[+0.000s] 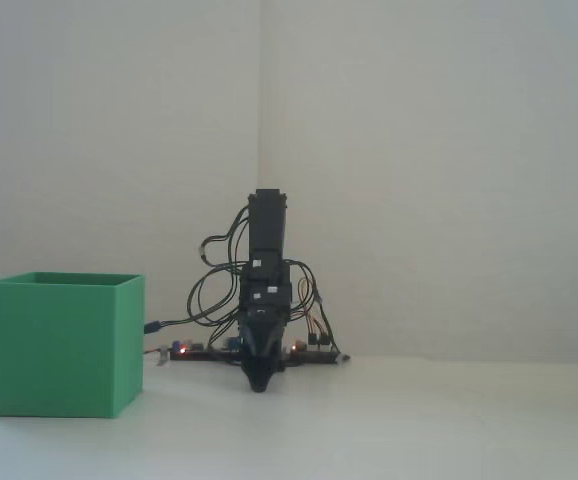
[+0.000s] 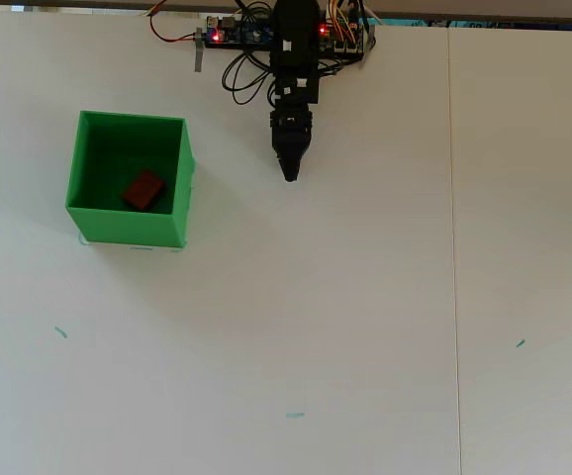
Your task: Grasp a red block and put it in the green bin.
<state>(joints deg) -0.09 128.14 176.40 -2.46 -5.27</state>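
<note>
The green bin [image 2: 179, 188] stands on the white table at the left in the overhead view, and at the left in the fixed view [image 1: 59, 345]. The red block [image 2: 143, 190] lies inside it on its floor; in the fixed view the bin's wall hides it. My gripper [image 2: 290, 174] is folded close to the arm's base, pointing down at the table, well to the right of the bin and apart from it. Its jaws look closed to a single tip and hold nothing. It also shows in the fixed view [image 1: 259, 384].
The arm's base with its circuit board and loose wires [image 2: 266, 35] sits at the table's far edge. A seam [image 2: 452, 247] runs down the table at the right. Small green tape marks [image 2: 294, 415] lie on the near table.
</note>
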